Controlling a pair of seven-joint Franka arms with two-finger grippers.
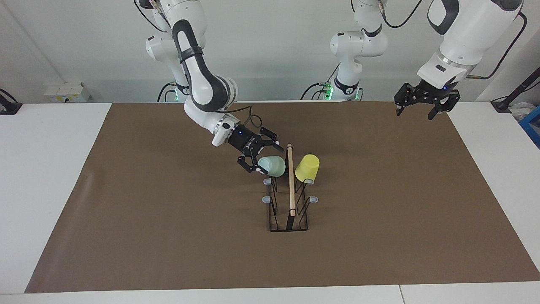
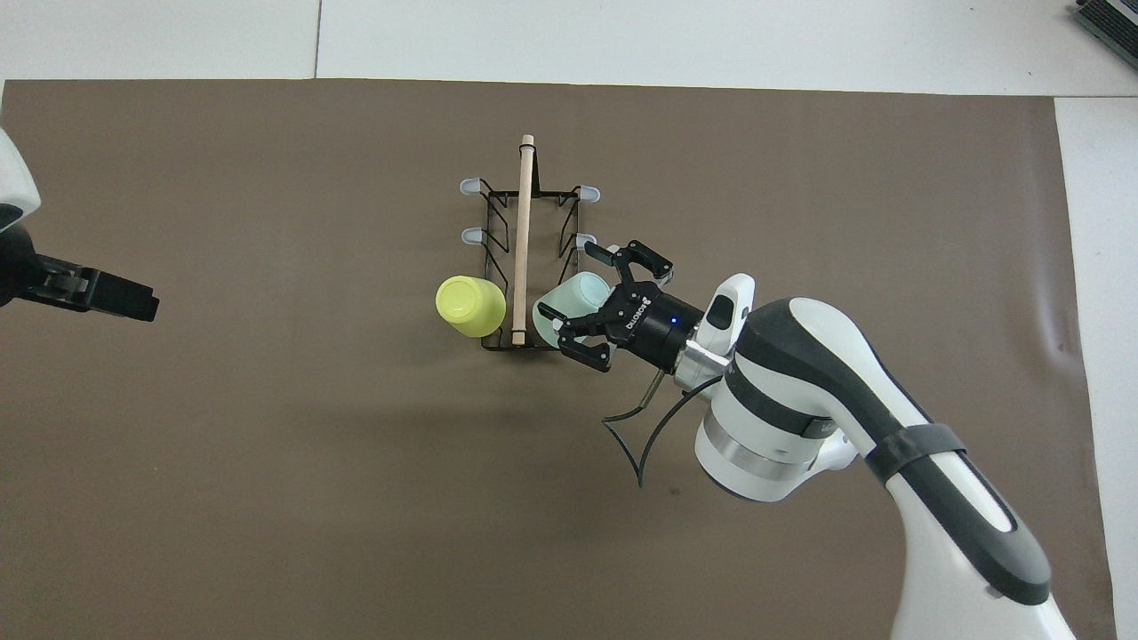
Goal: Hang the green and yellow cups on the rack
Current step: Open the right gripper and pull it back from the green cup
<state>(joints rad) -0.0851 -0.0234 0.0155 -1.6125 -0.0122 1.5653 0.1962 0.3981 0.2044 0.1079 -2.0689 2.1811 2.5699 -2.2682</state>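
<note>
Two cups sit tilted on the rack, with the right gripper spread wide around the green one.

The rack's dowel runs lengthwise, one end toward the robots and the other away from them, mid-mat. The green cup lies on a prong at the end nearest the robots, on the right arm's side, base pointing out from the dowel; whether the fingers touch it I cannot tell. The yellow cup hangs across the dowel from it, base up and outward. Six prongs in all: four grey tips show bare, while the cups cover the other two. The left gripper waits raised over the mat's corner at its own end, fingers parted, cut off at the overhead view's edge.
</note>
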